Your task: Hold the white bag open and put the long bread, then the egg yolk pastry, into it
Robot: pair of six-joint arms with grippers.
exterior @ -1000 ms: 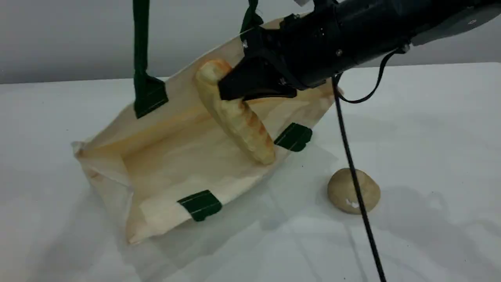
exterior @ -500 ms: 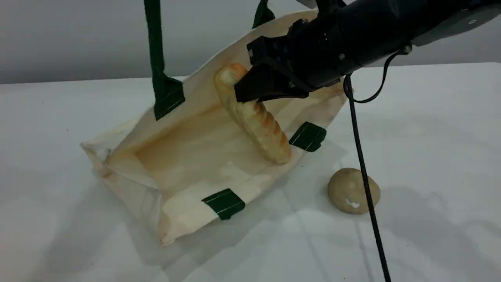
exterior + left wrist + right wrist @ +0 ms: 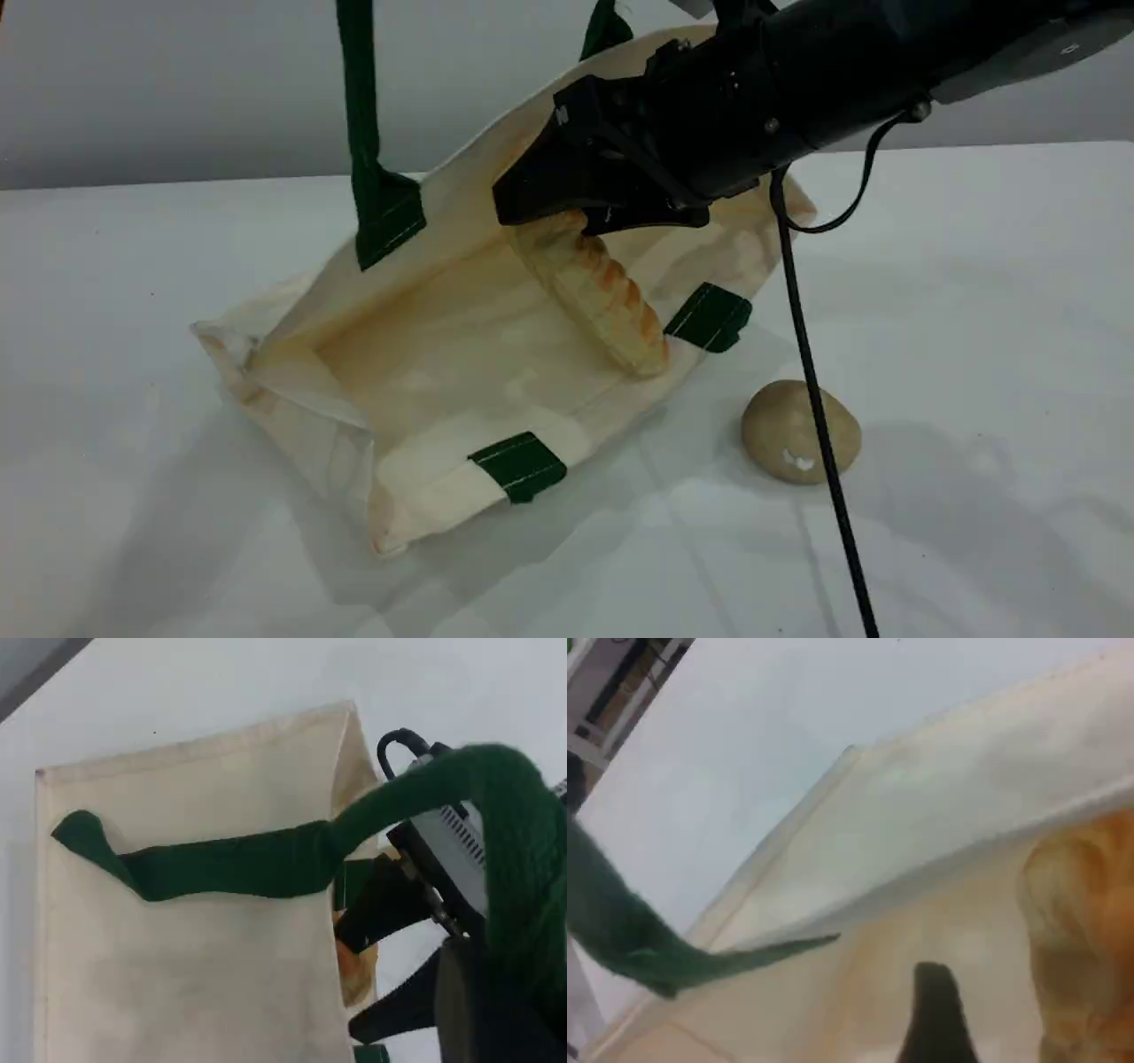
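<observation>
Right gripper (image 3: pixel 585 215) reached into the mouth of the bag (image 3: pixel 443 354), its jaws spread apart above the upper end of the bread (image 3: pixel 611 301); in the right wrist view one black finger stood clear to the left of the loaf, gripping nothing. That bread lay slantwise inside the bag, ridged side up, its lower end resting on the near lip beside a green tab (image 3: pixel 709 317). Left gripper (image 3: pixel 483 1010) was closed on the strap (image 3: pixel 230 868), which ran taut upward and pulled the far wall of the bag up, so the mouth gaped. Nothing but the bread showed inside. The pastry (image 3: pixel 797 430) sat on the table (image 3: pixel 974 310) outside the bag, near its right corner, with the arm's cable (image 3: pixel 802 354) crossing in front of it.
</observation>
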